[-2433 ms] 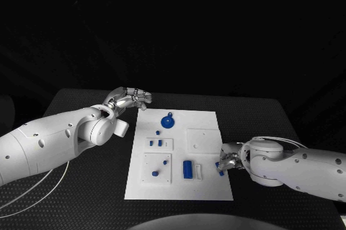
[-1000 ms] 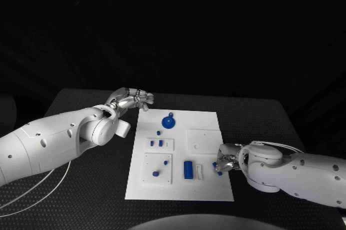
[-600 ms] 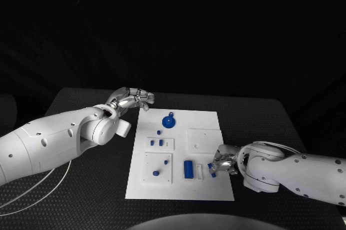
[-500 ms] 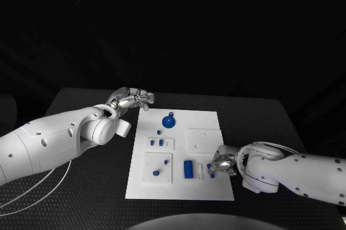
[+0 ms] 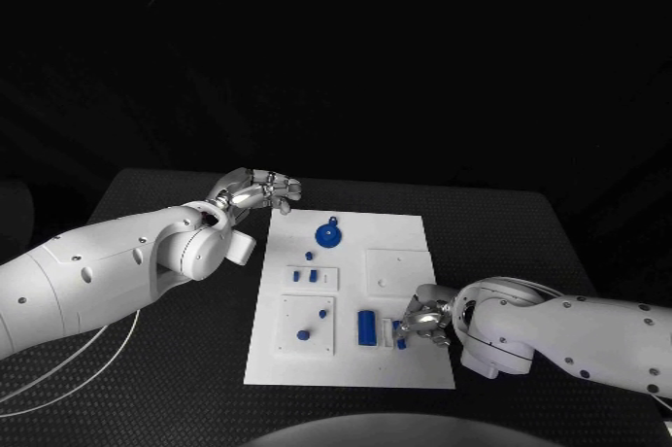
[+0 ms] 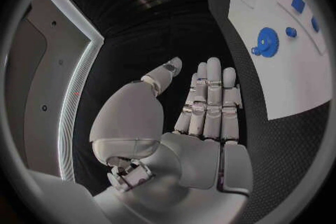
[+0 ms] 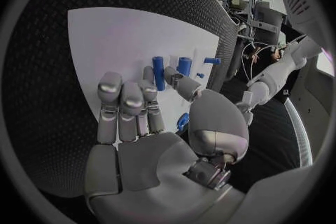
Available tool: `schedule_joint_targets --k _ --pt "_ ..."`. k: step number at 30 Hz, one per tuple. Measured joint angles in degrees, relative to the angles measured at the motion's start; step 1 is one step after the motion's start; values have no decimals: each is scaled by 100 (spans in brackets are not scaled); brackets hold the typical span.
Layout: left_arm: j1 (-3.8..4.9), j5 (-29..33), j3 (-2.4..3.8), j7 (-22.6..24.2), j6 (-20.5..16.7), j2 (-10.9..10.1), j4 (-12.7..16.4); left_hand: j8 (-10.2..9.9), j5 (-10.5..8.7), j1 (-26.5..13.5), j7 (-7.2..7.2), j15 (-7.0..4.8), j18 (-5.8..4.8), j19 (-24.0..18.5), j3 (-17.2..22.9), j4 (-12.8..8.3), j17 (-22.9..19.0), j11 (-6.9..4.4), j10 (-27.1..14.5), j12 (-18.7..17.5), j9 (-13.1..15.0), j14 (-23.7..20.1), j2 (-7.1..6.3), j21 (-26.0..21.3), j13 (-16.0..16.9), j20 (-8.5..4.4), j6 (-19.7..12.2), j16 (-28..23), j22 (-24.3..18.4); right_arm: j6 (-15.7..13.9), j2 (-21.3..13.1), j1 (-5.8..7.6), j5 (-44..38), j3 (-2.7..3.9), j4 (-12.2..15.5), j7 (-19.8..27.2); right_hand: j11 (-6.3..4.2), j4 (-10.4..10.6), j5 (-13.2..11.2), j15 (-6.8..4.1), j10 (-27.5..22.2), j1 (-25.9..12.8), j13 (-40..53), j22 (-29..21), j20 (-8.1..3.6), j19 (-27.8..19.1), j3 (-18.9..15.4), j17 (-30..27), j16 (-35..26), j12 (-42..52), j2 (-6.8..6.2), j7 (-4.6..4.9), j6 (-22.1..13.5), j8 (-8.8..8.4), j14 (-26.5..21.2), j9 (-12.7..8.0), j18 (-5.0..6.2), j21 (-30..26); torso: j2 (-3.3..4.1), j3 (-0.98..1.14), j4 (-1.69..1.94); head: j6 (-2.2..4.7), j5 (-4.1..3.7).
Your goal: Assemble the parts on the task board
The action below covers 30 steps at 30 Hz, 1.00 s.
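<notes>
The right hand (image 5: 421, 322) is low over the near right part of the task board (image 5: 399, 238). Its thumb and a finger pinch a small blue part (image 5: 401, 332); in the right wrist view that small blue part (image 7: 182, 121) sits just under the thumb, while the other fingers (image 7: 122, 102) lie curled and side by side. Which way the pinched piece points I cannot tell, because the hand hides most of it.

Just beside that hand stands a blue cylinder (image 5: 365, 327) on the board. Its long side runs from the near edge toward the far edge. A little blue peg (image 5: 301, 336) and another small blue piece (image 5: 322, 314) sit on the white plate at the board's near left.

Farther back, two short blue blocks (image 5: 297, 274) sit side by side. Past them lies a round blue gear (image 5: 326, 237), with a small stub pointing away toward the far edge.

The left hand (image 5: 257, 191) hangs over the black table (image 5: 168, 209) near the board's far left corner, not touching it. In the left wrist view the left hand (image 6: 203, 112) holds nothing, its fingers straight and the thumb apart.

I can read no writing anywhere.
</notes>
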Motion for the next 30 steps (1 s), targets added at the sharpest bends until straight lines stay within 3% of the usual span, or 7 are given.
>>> schedule_joint_targets --k 7,20,30 --pt "0 0 0 -5 9 1 1 0 0 0 0 0 0 0 0 0 6 0 0 0 0 0 0 0 0 0 0 0 3 0 132 -1 109 0 -77 26 2 0 0 -3 -2 -59 0 0 0 0 -35 0 0 0 -61 -2 0 0 -4 -15 4 0 0 -1 4 7 -7" --pt "0 0 0 -10 25 22 2 0 0 0 0 0 0 0 0 0 10 0 0 0 0 0 0 0 0 0 0 0 7 36 237 -26 193 2 -204 62 3 16 0 -13 -3 -81 0 0 8 -8 -79 1 1 0 -39 -6 -3 1 -18 -27 9 0 0 1 4 23 10" --pt "0 0 0 -13 32 19 2 0 0 0 0 0 0 0 14 17 11 0 0 0 0 0 0 -23 1 0 0 0 12 77 252 -47 213 1 -239 75 4 31 0 -11 -4 -172 6 -1 8 -8 -127 -2 1 0 -130 -14 5 -21 -18 -54 12 0 -1 5 -2 28 20"
